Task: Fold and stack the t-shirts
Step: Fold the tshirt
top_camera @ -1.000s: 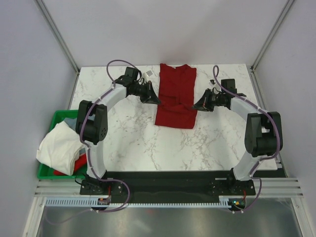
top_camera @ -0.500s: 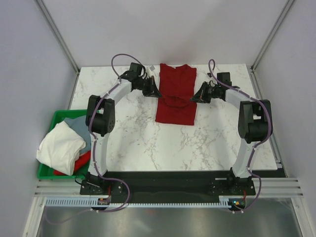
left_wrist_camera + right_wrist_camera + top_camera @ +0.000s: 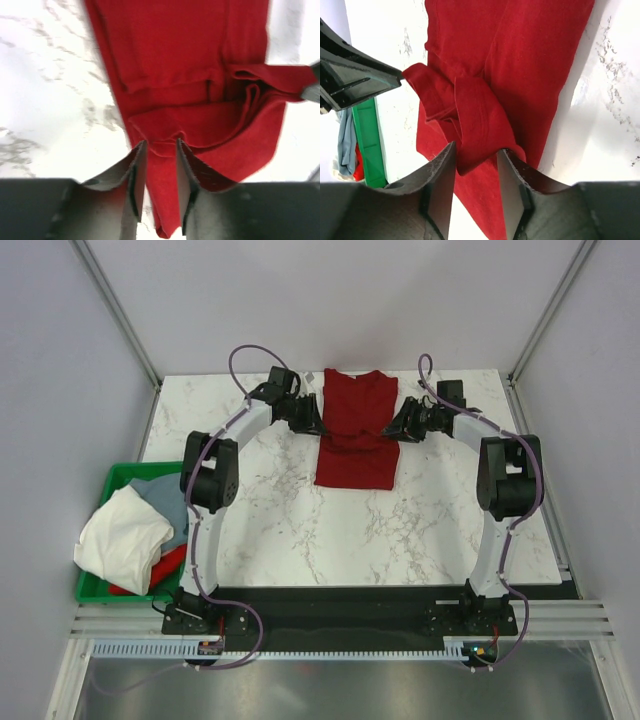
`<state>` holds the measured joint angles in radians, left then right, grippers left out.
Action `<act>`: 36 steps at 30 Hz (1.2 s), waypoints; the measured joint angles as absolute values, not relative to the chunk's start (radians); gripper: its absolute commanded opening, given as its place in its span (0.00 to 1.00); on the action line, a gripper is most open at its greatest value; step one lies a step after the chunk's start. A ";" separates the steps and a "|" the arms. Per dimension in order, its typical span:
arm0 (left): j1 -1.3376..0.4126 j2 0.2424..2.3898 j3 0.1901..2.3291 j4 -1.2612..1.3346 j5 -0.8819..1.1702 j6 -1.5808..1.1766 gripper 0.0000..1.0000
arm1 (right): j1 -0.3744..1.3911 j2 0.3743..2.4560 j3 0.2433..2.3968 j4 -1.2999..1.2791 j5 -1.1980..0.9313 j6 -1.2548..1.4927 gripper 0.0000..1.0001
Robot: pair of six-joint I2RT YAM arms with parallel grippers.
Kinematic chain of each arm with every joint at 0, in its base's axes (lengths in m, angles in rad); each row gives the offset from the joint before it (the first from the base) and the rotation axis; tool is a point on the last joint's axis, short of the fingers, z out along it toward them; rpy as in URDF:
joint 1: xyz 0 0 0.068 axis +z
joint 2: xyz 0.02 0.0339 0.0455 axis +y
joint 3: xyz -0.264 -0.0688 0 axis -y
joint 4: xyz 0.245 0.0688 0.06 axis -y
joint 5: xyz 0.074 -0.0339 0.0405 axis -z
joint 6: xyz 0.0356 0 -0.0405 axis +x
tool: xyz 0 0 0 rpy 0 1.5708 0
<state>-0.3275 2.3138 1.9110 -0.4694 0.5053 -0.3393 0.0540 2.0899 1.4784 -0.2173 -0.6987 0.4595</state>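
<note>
The red t-shirt [image 3: 356, 455] lay mid-fold at the desk's [image 3: 300, 530] far middle; your left tool [image 3: 161, 144] and right tool [image 3: 476, 147] stood parted at its bunched fold; other t-shirts [image 3: 125, 535] lay heaped in the bin [image 3: 130, 472], unfolded.

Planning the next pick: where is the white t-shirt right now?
In the top view, the white t-shirt is heaped on the green bin at the near left, just left of the left arm.
</note>
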 measured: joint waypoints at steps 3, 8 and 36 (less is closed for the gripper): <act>-0.329 2.305 1.904 -0.475 0.433 -0.340 0.47 | 0.049 2.086 1.478 -0.218 -0.702 0.450 0.53; -0.313 2.173 1.754 -0.508 0.368 -0.349 0.51 | 0.007 1.974 1.390 -0.229 -0.711 0.451 0.54; -0.280 2.121 1.388 -0.458 0.738 -0.486 0.49 | -0.015 1.882 0.934 -0.154 -0.847 0.652 0.55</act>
<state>-0.2802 2.1208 1.3876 -0.4583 0.7376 -0.4858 -0.0147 1.8824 0.9337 -0.1543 -0.8471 0.6521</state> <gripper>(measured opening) 0.500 0.556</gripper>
